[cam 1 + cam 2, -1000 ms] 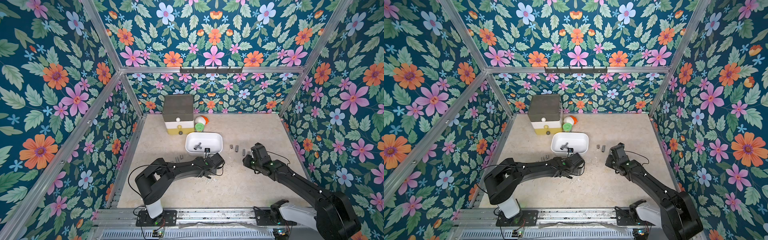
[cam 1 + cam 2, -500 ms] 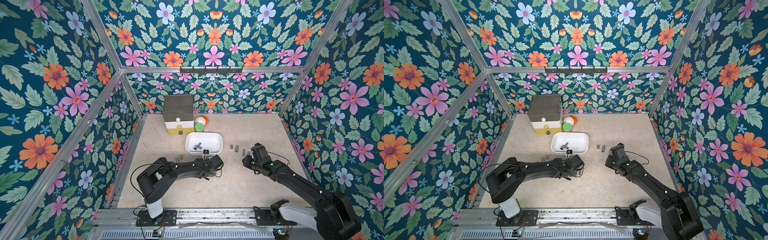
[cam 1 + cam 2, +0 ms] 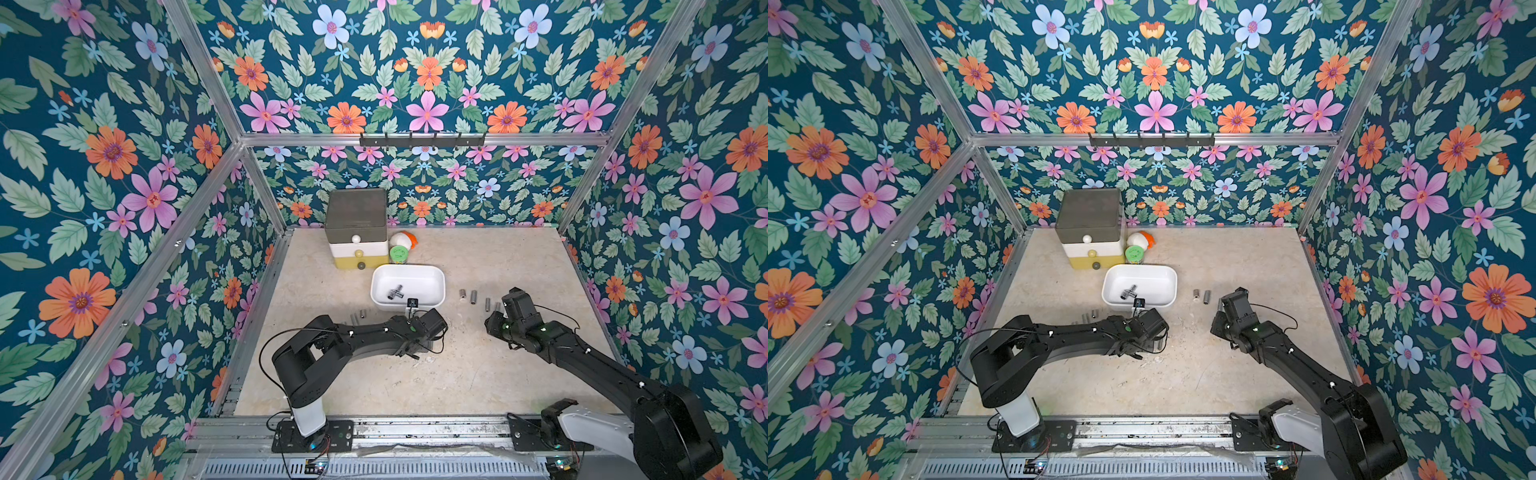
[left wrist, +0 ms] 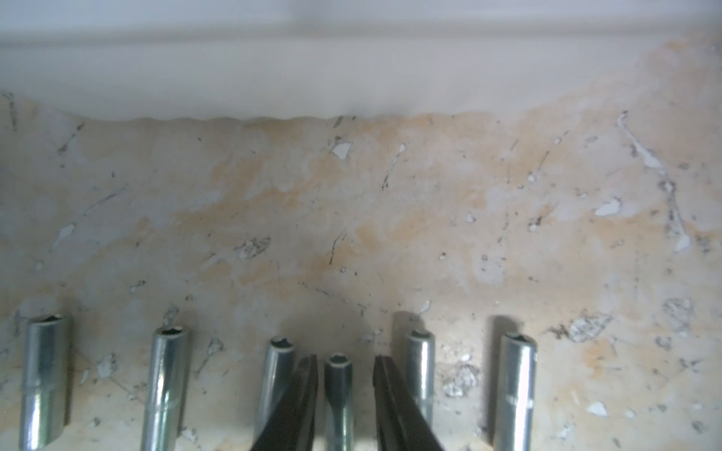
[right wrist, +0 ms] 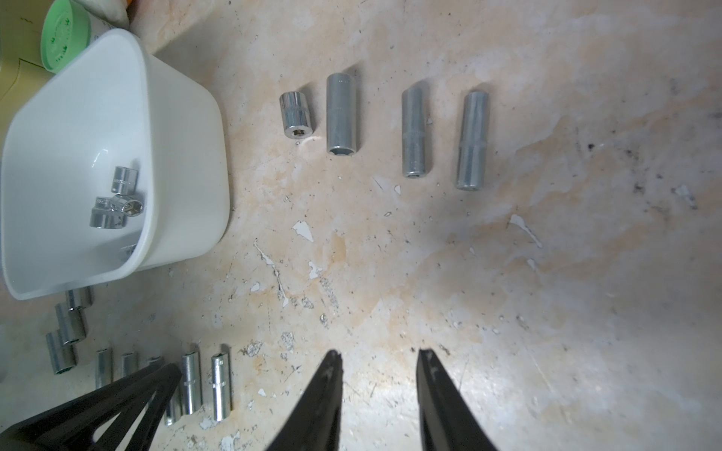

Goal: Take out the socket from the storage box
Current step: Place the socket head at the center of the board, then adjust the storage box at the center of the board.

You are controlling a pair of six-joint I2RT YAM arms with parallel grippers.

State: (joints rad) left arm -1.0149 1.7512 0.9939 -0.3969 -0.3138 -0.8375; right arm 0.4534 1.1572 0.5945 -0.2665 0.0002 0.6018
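Observation:
The white storage box [image 3: 432,276] [image 3: 1167,274] [image 5: 183,129] stands mid-table with three short chrome sockets [image 3: 395,292] [image 5: 117,203] lying in it. In the left wrist view, my left gripper [image 4: 344,359] is low on the table in front of the box wall. Its jaws straddle a thin socket [image 4: 339,394] lying in a row of sockets, with a small gap on each side. My right gripper [image 5: 379,355] hovers open over bare table to the right of the box, with nothing between its fingers.
Several long sockets [image 3: 473,297] [image 5: 341,113] lie in a row right of the box, and more [image 3: 357,318] [image 5: 220,386] lie near its front left. A grey, white and yellow drawer tower [image 3: 356,228] and a green-lidded jar [image 3: 399,253] stand behind it.
My left gripper's jaws have parted slightly, so the thin socket now lies loose between them. Neither arm has visibly shifted.

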